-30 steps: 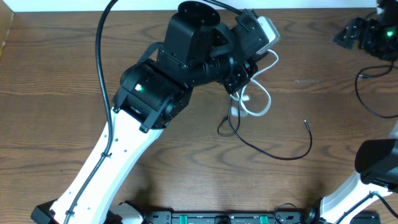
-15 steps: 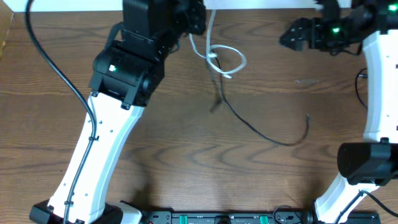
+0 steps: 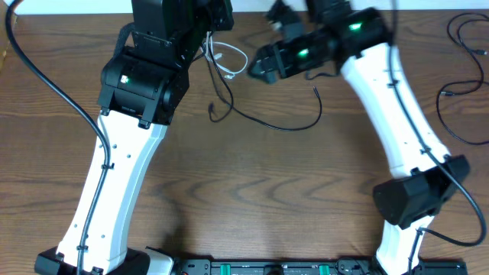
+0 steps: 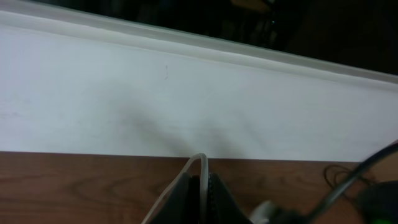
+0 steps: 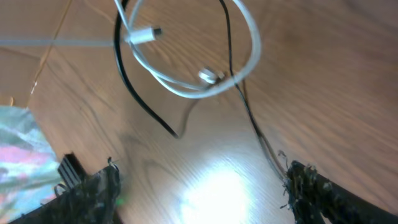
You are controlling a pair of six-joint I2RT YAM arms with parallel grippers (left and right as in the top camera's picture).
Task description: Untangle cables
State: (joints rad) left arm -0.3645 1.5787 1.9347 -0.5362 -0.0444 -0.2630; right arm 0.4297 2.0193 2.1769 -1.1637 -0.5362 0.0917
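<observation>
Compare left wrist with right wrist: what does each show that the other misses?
Left wrist only: the left tool shut on a bend of the white cable, with a white panel behind. Right wrist only: that cable's loop and plugs, a black cable crossing it, and the open right tool. Both: the white cable and wooden table.

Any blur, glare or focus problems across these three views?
Overhead: the right hand is motion-smeared, the rest sharper. Left wrist: dim and soft, the white cable hazy. Right wrist: bright glare on the table, its own fingers grainy and unfocused.
</observation>
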